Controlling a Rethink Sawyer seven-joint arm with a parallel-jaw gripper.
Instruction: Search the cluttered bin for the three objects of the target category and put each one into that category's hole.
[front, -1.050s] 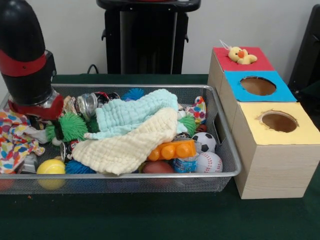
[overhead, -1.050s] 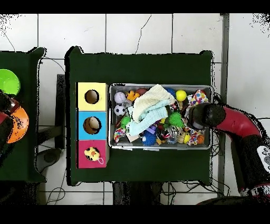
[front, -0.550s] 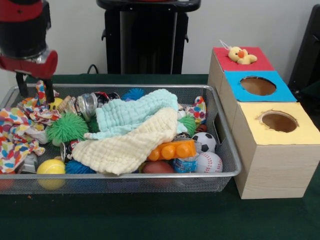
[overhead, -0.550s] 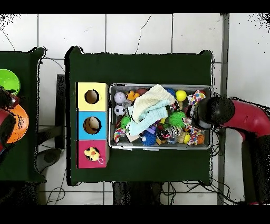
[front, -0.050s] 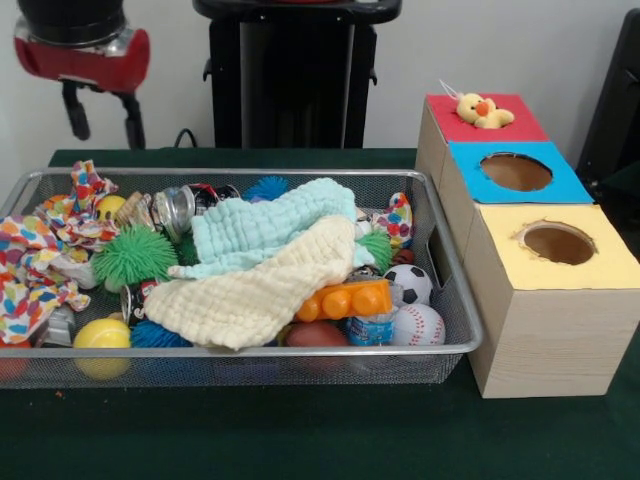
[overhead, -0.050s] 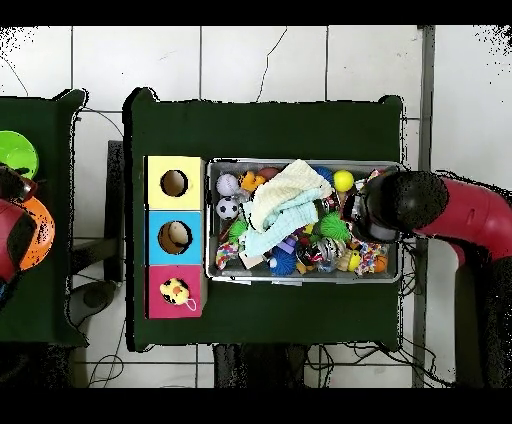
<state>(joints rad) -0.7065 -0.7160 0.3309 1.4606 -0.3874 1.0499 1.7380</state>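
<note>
My gripper (front, -0.050s: 102, 115) hangs open and empty above the far left corner of the wire bin (front, -0.050s: 250, 357). Below it lies a colourful patterned cloth (front, -0.050s: 35, 265). The bin holds a green spiky ball (front, -0.050s: 135, 255), a yellow ball (front, -0.050s: 101, 335), a baseball (front, -0.050s: 420, 323), a soccer ball (front, -0.050s: 408, 283), an orange block (front, -0.050s: 345, 300), cans (front, -0.050s: 175, 208), and a cream cloth (front, -0.050s: 250, 290) over a mint cloth (front, -0.050s: 270, 225). To the right stand boxes topped red (front, -0.050s: 450, 128), blue (front, -0.050s: 470, 170) and yellow (front, -0.050s: 600, 265). A plush duck (front, -0.050s: 483, 110) sits on the red one. In the overhead view the arm (overhead, -0.050s: 405, 200) hides the gripper.
The blue hole (front, -0.050s: 515, 172) and yellow hole (front, -0.050s: 558, 243) are open; the duck covers the red top's middle. A black stand (front, -0.050s: 290, 80) rises behind the bin. In the overhead view a green bowl (overhead, -0.050s: 15, 155) and an orange object (overhead, -0.050s: 42, 232) lie on a side table.
The gripper rose out of the bin's left end and shifted slightly right in the front view. The colourful cloth was already at the far left corner and lies free.
</note>
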